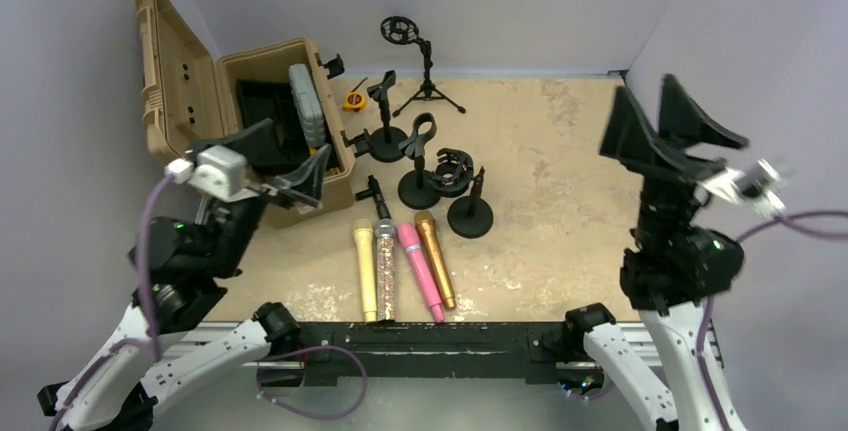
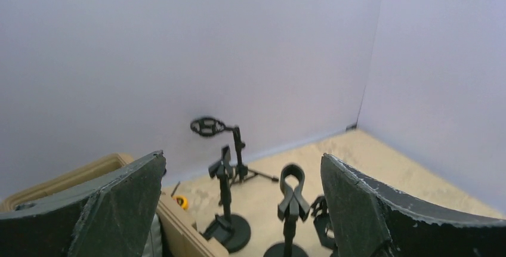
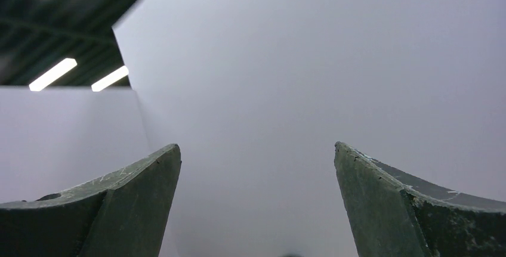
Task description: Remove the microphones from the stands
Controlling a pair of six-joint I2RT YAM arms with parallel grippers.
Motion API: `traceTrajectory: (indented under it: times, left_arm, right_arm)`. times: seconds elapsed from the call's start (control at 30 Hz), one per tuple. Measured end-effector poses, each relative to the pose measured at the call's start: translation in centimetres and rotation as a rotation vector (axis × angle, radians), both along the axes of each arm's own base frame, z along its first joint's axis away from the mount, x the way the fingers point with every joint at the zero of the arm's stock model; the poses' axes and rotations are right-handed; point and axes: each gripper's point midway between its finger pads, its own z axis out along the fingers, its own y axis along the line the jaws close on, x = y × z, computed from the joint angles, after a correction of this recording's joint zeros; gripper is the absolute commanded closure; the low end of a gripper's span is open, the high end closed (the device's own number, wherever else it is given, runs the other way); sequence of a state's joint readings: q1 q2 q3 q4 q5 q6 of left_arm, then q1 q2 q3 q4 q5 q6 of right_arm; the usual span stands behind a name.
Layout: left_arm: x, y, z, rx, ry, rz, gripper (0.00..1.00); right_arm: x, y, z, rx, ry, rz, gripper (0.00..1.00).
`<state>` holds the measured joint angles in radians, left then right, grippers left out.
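Four microphones lie side by side on the table near its front: yellow (image 1: 365, 271), silver glitter (image 1: 384, 266), pink (image 1: 420, 271) and gold (image 1: 436, 259). A small black clip (image 1: 372, 190) sits at the silver one's head; I cannot tell if it grips it. Several black stands (image 1: 418, 186) stand behind them, none holding a microphone upright. My left gripper (image 1: 290, 158) is open and empty, raised over the case's front edge; in the left wrist view (image 2: 243, 155) it faces the stands (image 2: 291, 200). My right gripper (image 1: 645, 87) is open and empty, raised high at the right, facing the wall (image 3: 256, 145).
An open tan case (image 1: 180, 101) stands at the back left with grey and black items inside. A tripod stand with a shock mount (image 1: 427, 76) is at the back, also in the left wrist view (image 2: 237, 149). A small orange-yellow object (image 1: 353, 101) lies by the case.
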<state>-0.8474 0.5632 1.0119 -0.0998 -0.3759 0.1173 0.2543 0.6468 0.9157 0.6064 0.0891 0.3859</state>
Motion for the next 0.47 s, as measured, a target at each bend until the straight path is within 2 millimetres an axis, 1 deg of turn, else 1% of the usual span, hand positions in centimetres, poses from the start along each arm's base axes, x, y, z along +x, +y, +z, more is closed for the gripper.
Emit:
traceTrajectory:
  times: [0.1, 0.17, 0.23, 0.3, 0.47]
  left_arm:
    - [-2.1, 2.5, 3.4, -0.076, -0.078, 0.006, 0.00]
    - [-3.2, 3.9, 4.8, -0.110, -0.116, 0.013, 0.00]
    - [-4.0, 5.0, 5.4, -0.132, -0.138, 0.023, 0.00]
    - [-4.4, 5.7, 5.6, -0.144, -0.146, 0.033, 0.00]
    - [-4.3, 6.1, 5.1, -0.140, -0.130, 0.051, 0.00]
  right_arm:
    - [-4.9, -2.0, 3.0, 0.058, -0.150, -0.034, 0.01]
    - [-7.1, -3.0, 4.4, 0.091, -0.217, -0.054, 0.01]
    - [-8.0, -3.5, 5.3, 0.106, -0.244, -0.068, 0.01]
    - [-8.1, -3.7, 5.4, 0.109, -0.246, -0.079, 0.01]
    - [-8.0, -3.9, 5.1, 0.103, -0.239, -0.096, 0.01]
